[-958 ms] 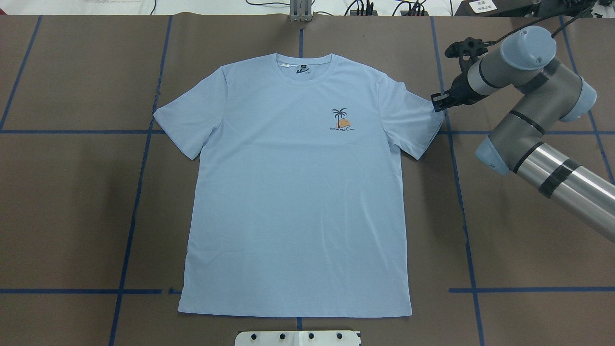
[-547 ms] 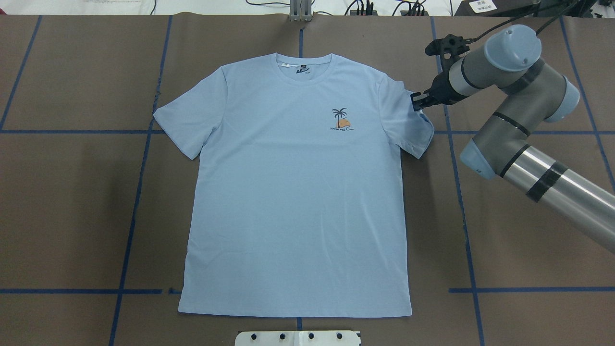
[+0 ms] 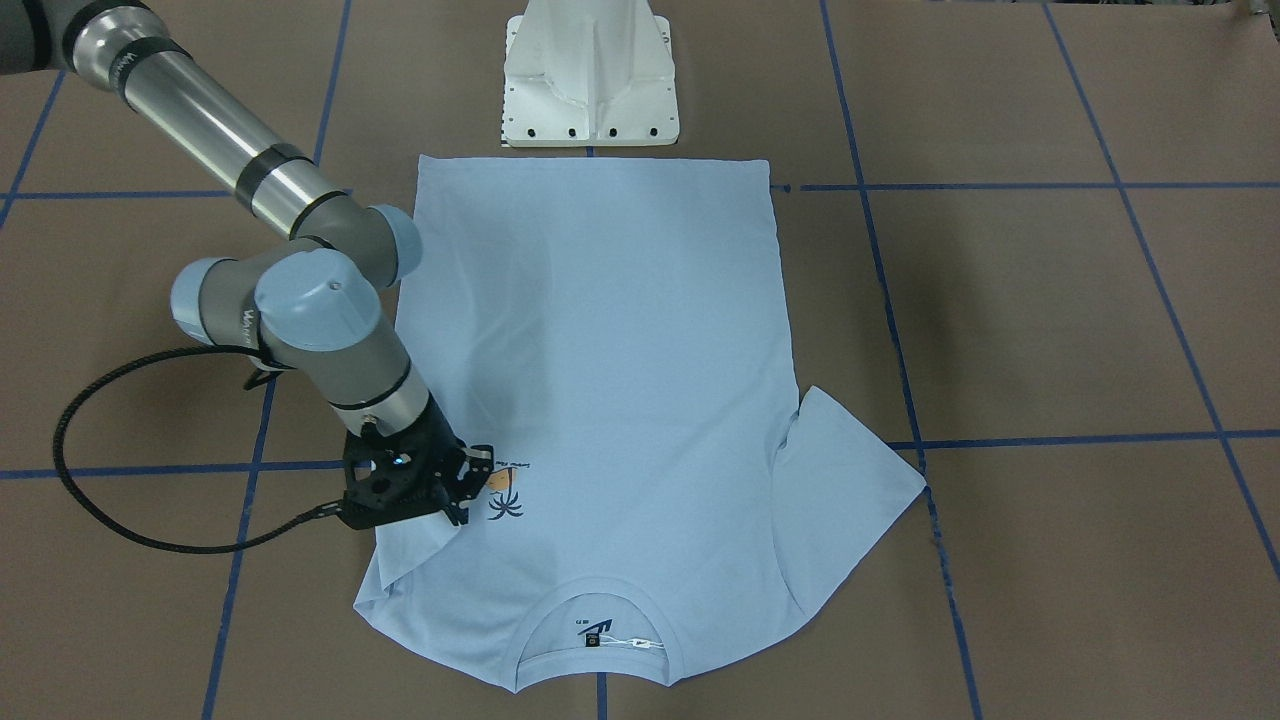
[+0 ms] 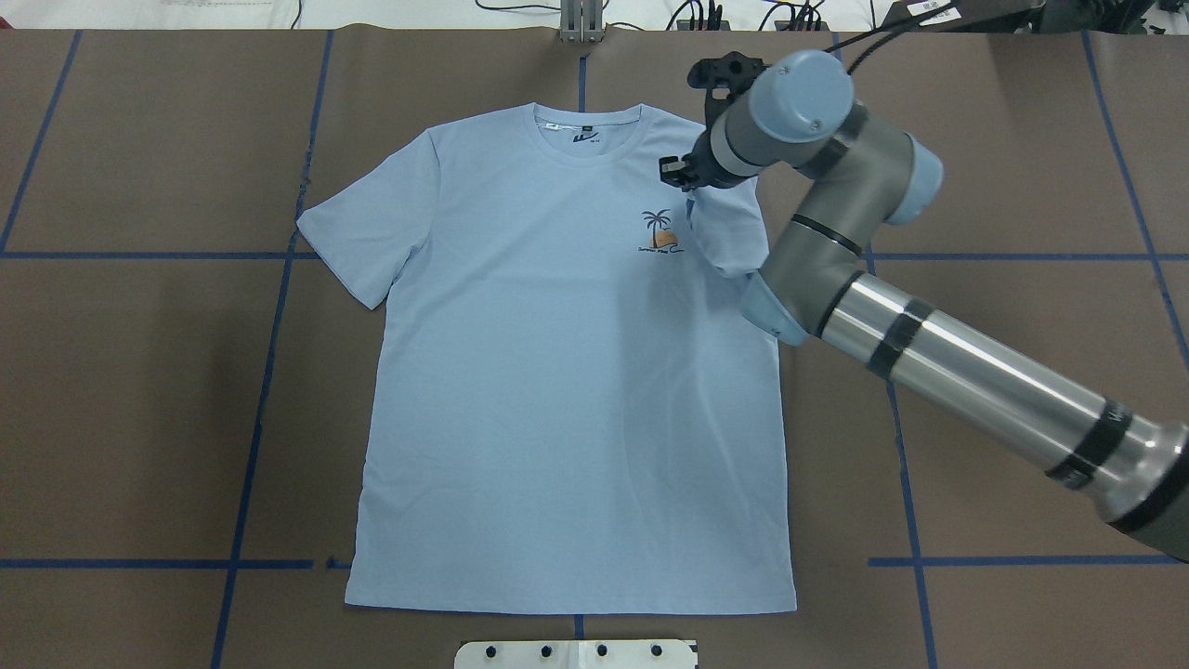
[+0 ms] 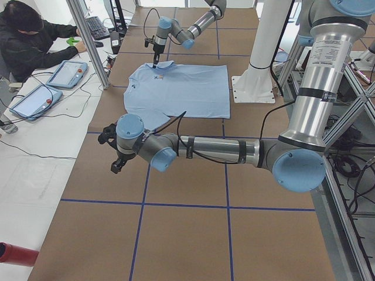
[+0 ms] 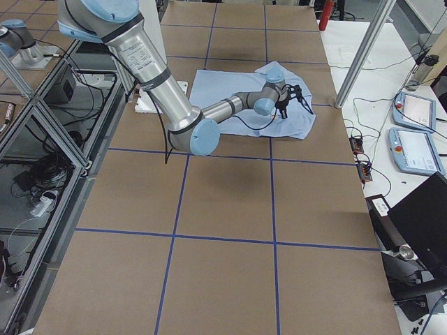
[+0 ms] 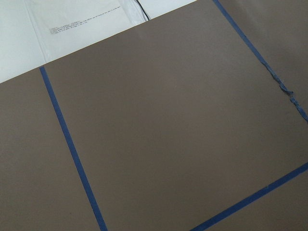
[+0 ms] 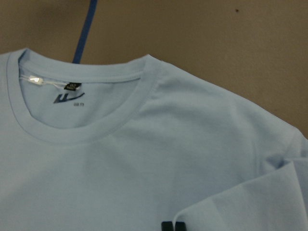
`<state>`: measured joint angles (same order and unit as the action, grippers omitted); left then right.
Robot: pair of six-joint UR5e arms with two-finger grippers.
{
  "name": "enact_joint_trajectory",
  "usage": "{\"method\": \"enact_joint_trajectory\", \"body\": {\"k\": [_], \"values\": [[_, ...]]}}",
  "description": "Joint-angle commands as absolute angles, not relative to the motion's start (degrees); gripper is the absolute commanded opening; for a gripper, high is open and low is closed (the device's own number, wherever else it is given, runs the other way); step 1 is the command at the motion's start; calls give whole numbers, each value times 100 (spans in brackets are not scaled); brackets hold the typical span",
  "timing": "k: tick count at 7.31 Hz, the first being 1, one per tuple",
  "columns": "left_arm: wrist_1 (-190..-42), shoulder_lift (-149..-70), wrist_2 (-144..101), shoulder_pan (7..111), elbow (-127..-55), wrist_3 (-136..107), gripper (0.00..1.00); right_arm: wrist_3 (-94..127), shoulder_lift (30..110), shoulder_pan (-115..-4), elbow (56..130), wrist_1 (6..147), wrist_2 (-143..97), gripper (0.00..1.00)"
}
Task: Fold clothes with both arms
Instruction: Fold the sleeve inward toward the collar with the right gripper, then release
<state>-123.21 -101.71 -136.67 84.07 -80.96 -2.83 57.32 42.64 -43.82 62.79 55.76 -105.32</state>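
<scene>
T-shirt [image 4: 557, 418] lying flat, print side up, on the brown table [image 4: 139, 418], hem nearest the robot. Farther out, the right gripper [image 4: 685, 181] is clamped on the sleeve [image 4: 723, 232] edge — sleeve doubled inward, just beside the palm print [image 4: 659, 232]. Left gripper [image 5: 117, 164] hangs over bare table, well apart — its jaws are parted wide.

Right arm [image 4: 966, 372]: silver tube, black bands, grey joints, light-blue caps (small screws in the caps).
Left arm [image 5: 217, 149]: same silver, grey and light blue.
Cable [image 3: 58, 435]: black, braided, at the right wrist.
Right gripper [image 4: 675, 174]: black, two fingers.
Base [image 3: 590, 90]: white pedestal, dark bolts along its foot.
</scene>
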Motion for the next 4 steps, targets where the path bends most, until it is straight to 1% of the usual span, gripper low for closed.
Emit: {"method": "enact_joint_trajectory", "body": {"k": [1,2,4], "values": [[-12322,-10204,-13667,8411,-8095,-307,98,5766,3384,-4272,5169,5713,-10030,0],[-12322,-10222,-13667,8402,-8103,-334,99,5713,3384,-4228,5168,5713,-9959,99],[-12313,-10274,-13658,8402,-8069,-343,99,5722,3401,-4228,5203,5695,-9923,100]]}}
